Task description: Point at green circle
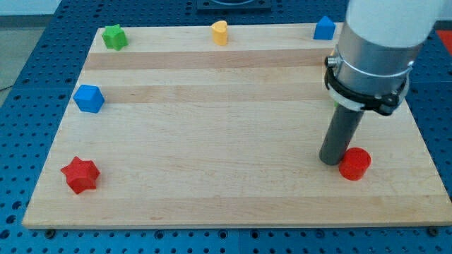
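Observation:
Only a sliver of green, likely the green circle, shows behind the arm. The only green block in full view is a green star (114, 37) at the board's top left corner. My tip (330, 161) rests on the board at the view's lower right. It is just left of a red circle (354, 164) and touches it or nearly so. The arm's wide body hides part of the board's upper right.
A yellow heart (220, 32) lies at the top middle and a blue house-shaped block (324, 27) at the top right. A blue block (89, 98) lies at the left edge and a red star (80, 175) at the lower left. All lie on the wooden board (212, 141).

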Motion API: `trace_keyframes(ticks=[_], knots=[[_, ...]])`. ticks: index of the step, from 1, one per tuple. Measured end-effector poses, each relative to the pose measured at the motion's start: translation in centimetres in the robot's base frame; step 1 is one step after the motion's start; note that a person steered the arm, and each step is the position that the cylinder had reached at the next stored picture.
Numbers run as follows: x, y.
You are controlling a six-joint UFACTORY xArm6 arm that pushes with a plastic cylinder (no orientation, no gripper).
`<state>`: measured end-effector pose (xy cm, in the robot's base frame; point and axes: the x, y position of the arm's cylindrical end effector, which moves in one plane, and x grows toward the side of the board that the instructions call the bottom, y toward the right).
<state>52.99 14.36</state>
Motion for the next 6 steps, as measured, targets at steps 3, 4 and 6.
trace_keyframes(ticks=[3,4,6], knots=[[2.6,2.9],[1.8,2.9],[-9.2,-2.1]])
